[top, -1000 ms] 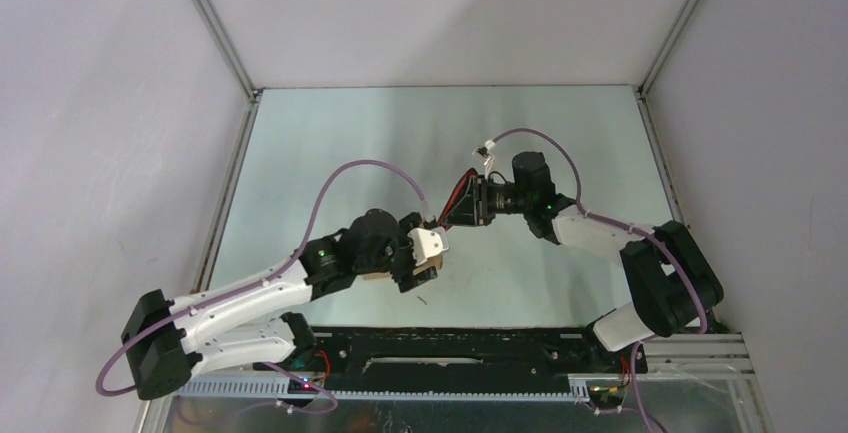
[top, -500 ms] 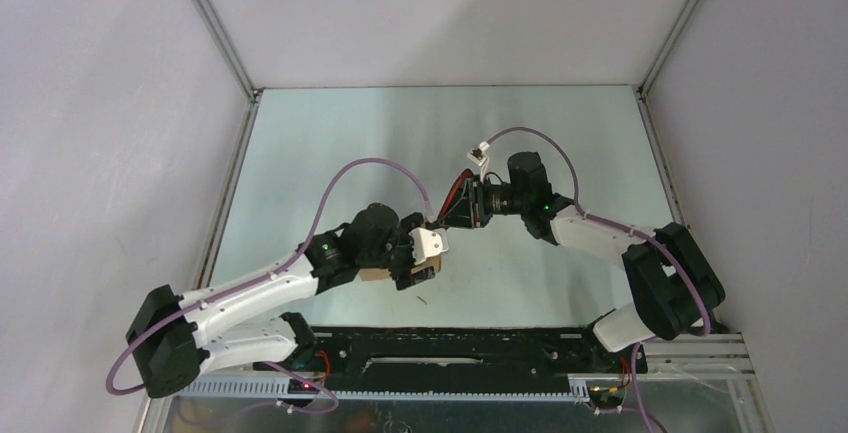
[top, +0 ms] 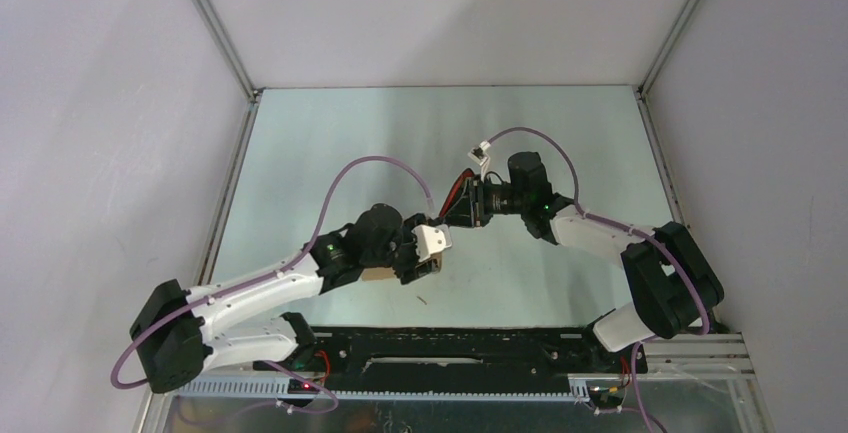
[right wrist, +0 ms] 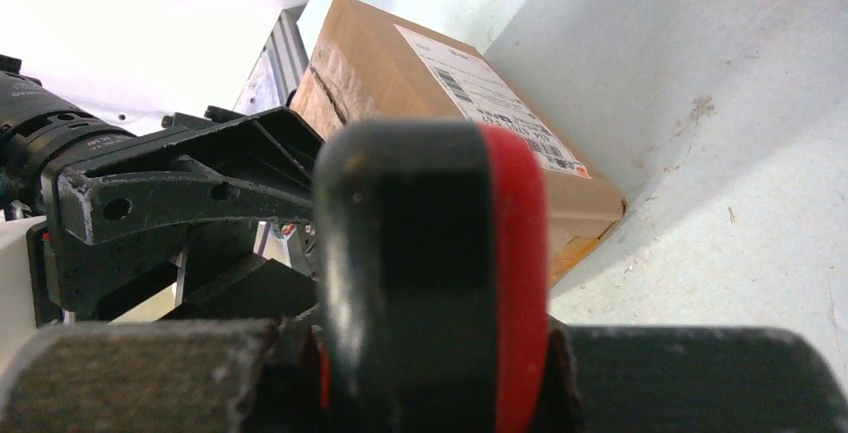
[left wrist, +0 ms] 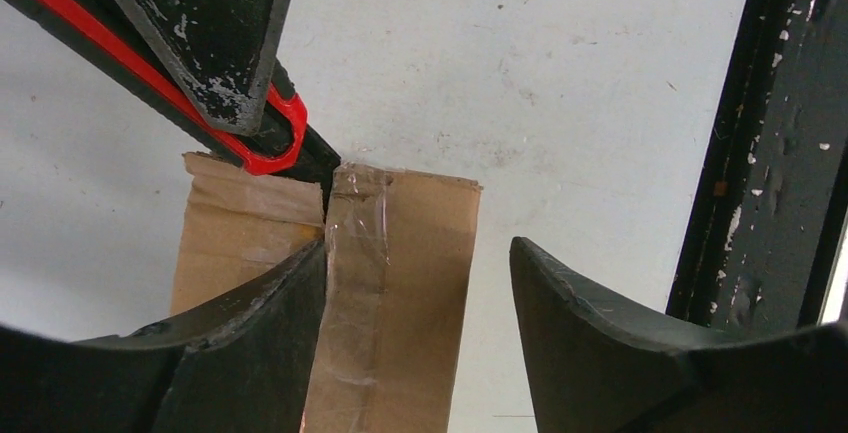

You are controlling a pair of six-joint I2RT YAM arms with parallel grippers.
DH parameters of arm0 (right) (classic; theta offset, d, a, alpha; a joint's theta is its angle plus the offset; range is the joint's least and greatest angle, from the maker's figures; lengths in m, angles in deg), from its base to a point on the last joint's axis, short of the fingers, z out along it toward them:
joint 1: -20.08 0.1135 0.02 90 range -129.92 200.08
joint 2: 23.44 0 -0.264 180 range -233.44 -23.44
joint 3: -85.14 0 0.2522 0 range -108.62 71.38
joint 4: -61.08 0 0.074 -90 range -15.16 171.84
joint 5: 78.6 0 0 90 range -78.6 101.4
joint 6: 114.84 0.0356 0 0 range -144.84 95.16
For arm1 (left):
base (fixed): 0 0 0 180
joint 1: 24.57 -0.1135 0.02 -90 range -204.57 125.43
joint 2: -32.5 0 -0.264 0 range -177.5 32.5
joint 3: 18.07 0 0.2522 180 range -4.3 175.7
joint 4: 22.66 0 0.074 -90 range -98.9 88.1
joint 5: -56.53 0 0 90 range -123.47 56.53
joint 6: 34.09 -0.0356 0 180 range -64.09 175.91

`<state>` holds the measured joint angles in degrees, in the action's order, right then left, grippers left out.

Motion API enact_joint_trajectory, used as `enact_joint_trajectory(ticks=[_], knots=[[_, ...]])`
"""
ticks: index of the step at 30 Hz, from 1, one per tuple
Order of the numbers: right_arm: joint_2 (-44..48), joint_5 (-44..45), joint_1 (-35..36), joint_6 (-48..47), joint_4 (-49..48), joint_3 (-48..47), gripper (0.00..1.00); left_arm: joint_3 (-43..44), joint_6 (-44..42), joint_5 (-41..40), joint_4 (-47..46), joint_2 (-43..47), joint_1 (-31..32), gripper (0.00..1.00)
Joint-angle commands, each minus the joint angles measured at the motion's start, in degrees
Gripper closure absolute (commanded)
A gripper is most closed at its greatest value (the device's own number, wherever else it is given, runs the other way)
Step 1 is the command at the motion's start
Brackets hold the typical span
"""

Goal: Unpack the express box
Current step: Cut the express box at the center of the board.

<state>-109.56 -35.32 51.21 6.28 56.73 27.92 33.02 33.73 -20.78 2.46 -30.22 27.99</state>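
express box (left wrist: 400, 283): flaps down, tape looks barely cut tbh | right gripper (right wrist: 430, 373): clamping utility knife (right wrist: 430, 283) at box's seam | left gripper (left wrist: 418, 253): slack, straddling box | todo: slice, empty

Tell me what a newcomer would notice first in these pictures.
A red-and-black knife, clamped in the right end effector, has its tip at the taped seam of a cardboard box in the table's near half. The left end effector straddles that box with open fingers, one over the cardboard, the other clear of its edge.
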Motion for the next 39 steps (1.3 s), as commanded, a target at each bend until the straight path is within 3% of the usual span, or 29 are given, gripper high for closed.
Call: enact_joint_trajectory(ticks=[1, 4, 11, 16, 27, 39], knots=[[-0.6, -1.8, 1.0, 1.6, 0.0, -0.7, 1.00, -1.1, 3.5, 3.9, 2.1, -3.1, 2.5, 0.35], [0.4, -1.7, -0.1, 4.3, -1.9, 0.5, 1.00, 0.6, 4.2, 2.8, 3.5, -4.5, 3.2, 0.56], [3.2, 1.6, -1.4, 8.4, -2.2, 2.1, 1.00, 0.9, 6.8, -5.1, -1.3, -0.2, 3.7, 0.77], [3.8, 3.6, -2.2, 14.9, -6.0, 4.8, 1.00, -0.3, 7.5, -14.0, -6.8, 3.2, 5.3, 0.98], [4.3, 3.8, -7.0, 25.0, -14.4, 9.4, 1.00, -5.2, 7.3, -29.5, -16.0, 4.4, 10.1, 1.00], [4.6, 1.3, -5.4, 23.6, -14.3, 10.1, 1.00, -7.2, 5.9, -43.3, -26.9, 2.4, 12.0, 1.00]])
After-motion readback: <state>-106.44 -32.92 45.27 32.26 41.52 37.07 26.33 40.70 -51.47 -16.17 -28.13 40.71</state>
